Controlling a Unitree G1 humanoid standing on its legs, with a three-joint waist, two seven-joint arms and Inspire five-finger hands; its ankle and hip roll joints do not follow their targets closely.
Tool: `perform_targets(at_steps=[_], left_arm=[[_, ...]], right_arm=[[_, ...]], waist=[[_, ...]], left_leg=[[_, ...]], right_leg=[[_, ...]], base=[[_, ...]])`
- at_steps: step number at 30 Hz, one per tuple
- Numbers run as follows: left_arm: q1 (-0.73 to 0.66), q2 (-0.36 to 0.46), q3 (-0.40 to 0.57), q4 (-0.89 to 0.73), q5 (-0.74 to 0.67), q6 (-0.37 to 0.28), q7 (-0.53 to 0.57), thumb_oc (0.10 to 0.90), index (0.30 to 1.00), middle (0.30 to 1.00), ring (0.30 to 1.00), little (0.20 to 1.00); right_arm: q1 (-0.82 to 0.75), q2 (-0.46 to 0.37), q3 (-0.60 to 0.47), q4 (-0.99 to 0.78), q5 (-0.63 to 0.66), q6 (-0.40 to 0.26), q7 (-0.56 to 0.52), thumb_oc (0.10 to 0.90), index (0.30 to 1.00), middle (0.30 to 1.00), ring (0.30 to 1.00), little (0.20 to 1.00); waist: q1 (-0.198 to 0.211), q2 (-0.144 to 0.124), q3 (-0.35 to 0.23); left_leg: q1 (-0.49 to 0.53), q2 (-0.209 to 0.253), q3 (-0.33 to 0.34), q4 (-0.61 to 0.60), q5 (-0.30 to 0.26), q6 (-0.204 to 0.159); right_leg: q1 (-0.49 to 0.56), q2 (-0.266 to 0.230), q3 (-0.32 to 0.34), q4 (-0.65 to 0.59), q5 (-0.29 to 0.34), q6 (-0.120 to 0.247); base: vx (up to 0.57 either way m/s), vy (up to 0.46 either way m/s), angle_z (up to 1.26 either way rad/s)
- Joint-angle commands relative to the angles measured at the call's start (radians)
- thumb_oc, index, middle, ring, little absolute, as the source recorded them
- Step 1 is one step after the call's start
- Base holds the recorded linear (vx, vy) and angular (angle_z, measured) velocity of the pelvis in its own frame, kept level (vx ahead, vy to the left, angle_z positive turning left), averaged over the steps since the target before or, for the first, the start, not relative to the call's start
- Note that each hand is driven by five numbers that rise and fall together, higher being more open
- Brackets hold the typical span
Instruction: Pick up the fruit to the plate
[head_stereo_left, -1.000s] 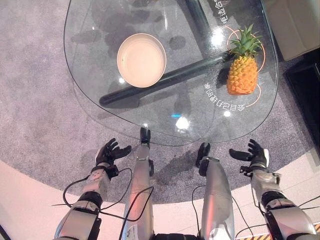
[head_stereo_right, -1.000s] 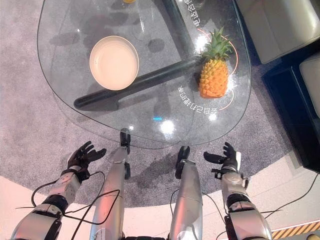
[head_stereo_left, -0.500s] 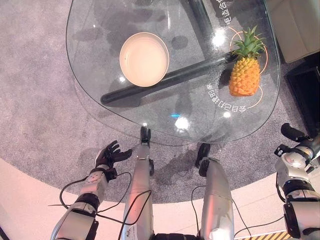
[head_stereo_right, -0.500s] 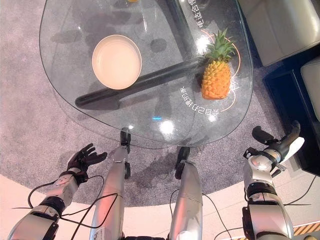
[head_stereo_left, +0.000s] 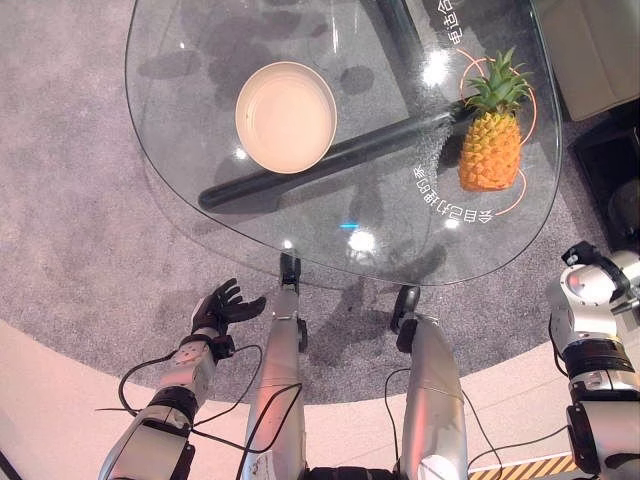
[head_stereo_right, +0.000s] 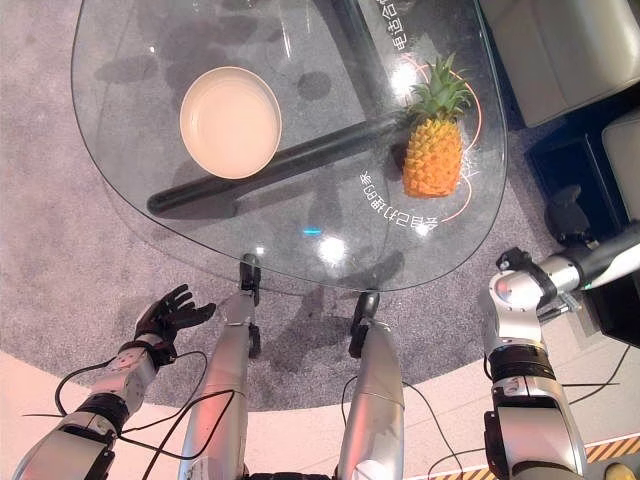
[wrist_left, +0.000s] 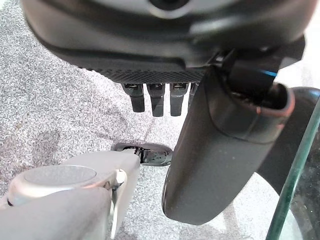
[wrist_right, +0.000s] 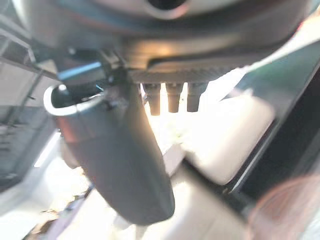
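Pineapple lies on glass table beside round plate.

Glass table on grey carpet

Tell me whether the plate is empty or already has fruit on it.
Empty. The plate shows only its bare cream inside, and the pineapple lies apart on the glass table.
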Motion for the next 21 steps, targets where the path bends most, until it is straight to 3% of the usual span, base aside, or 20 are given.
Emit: perform_targets(at_steps=[1,11,21], left_arm=[[0.067,0.014,0.023,0.023,-0.019,-0.029,0.013,0.800,0.900,0.900,0.900,0.900],[0.088,-0.026,0.038,0.013,0.008,-0.038,0.019,0.800,0.900,0.900,0.900,0.900],[0.101,-0.051,0.038,0.005,0.021,-0.047,0.021,0.800,0.900,0.900,0.900,0.900]], right_arm=[[0.017,-0.063,-0.026,-0.125,-0.109,-0.026,0.014,0.800,0.900,0.900,0.900,0.900],[-0.008,0.014,0.068,-0.342,-0.173,0.070,0.152,0.800,0.900,0.900,0.900,0.900],[-0.005,0.053,0.112,-0.382,-0.192,0.110,0.190,0.800,0.900,0.900,0.900,0.900]], waist=[[-0.007,-0.019,-0.020],[-0.007,-0.012,-0.020],[-0.004,-0.003,-0.020]], left_leg=[[0.014,0.012,0.038,0.203,-0.197,0.021],[0.022,0.008,0.049,0.186,-0.185,0.021],[0.028,0.007,0.057,0.178,-0.180,0.022]], right_leg=[[0.006,-0.001,0.020,-0.214,0.210,0.026],[0.007,-0.002,0.020,-0.221,0.207,0.020],[0.009,-0.006,0.019,-0.223,0.206,0.016]], base=[[0.00,0.039,-0.02],[0.00,0.004,0.00],[0.00,0.000,0.00]])
